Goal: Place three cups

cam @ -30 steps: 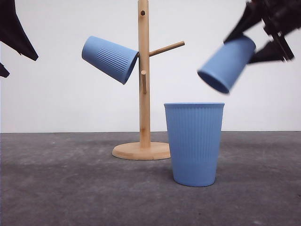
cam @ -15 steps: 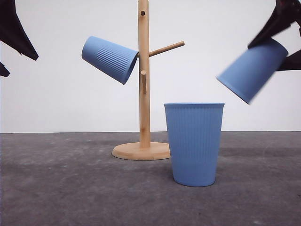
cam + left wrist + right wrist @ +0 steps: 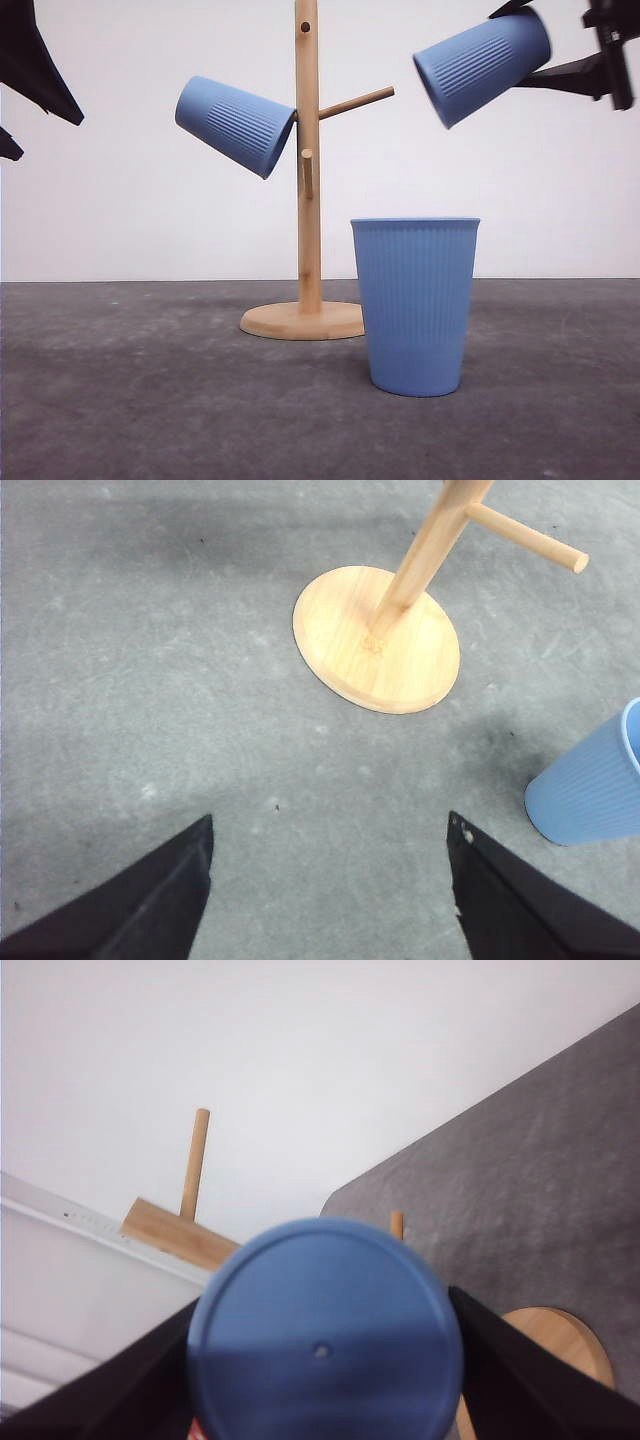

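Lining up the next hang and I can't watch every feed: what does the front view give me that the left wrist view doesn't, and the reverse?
Front view alone: the hung cup on a peg, and the held cup in the right pincer, mouth tilted toward the free peg.

Left wrist view alone: bare table between the tips of the open left pincer.

Both: the left pincer, the wooden stand and the standing cup.

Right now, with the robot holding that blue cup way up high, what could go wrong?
1. The right hand holds the tilted cup with its mouth toward the free peg. If the aim is off, the rim may bump the peg instead of sliding on.
2. A bump could rock the wooden stand and shake the hanging cup loose.
3. If the cup slips, it could fall onto the standing cup.
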Motion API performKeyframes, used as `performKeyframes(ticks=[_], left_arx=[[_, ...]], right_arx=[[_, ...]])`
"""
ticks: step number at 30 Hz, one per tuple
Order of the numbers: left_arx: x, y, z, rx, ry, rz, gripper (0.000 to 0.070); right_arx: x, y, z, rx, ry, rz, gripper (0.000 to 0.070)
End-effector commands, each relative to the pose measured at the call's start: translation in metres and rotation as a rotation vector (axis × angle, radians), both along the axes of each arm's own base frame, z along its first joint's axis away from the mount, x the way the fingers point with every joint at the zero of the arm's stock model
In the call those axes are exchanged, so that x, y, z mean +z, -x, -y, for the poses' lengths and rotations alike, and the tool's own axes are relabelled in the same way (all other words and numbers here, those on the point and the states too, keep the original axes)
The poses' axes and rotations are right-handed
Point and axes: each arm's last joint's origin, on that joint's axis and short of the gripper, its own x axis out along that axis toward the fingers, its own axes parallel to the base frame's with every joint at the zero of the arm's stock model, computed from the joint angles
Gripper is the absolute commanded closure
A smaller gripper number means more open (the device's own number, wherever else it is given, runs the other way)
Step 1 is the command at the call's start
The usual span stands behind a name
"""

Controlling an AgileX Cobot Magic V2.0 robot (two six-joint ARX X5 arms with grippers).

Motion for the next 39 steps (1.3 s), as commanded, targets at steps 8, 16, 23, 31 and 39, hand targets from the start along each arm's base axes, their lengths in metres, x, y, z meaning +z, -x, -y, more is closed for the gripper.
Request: performKeyframes(ticks=[8,16,23,31,39], left_arx=[[0.000,-0.002,0.001,-0.005,-0.005,0.007,0.0268],[0.000,-0.002,0.001,-0.005,-0.005,0.007,0.0268],[0.000,-0.002,0.001,-0.005,-0.005,0.007,0.0268],[0.000,-0.002,0.001,-0.005,-0.005,0.007,0.0268],[0.000,-0.002,0.001,-0.005,-0.005,0.007,0.0268]], right_arx=[[0.012,-0.045,-0.015,0.115,0.012,-0.011,0.0382],[-0.002,-0.064,-0.042,0.174,0.043,-0.036,0.0382],[-0.017,-0.069,-0.064,0.202,0.071,-0.052,0.0381],[-0.023,-0.072,-0.071,0.193,0.093,-0.054,0.0303],[-0.023,-0.072,-0.071,0.186,0.099,-0.043,0.0186]])
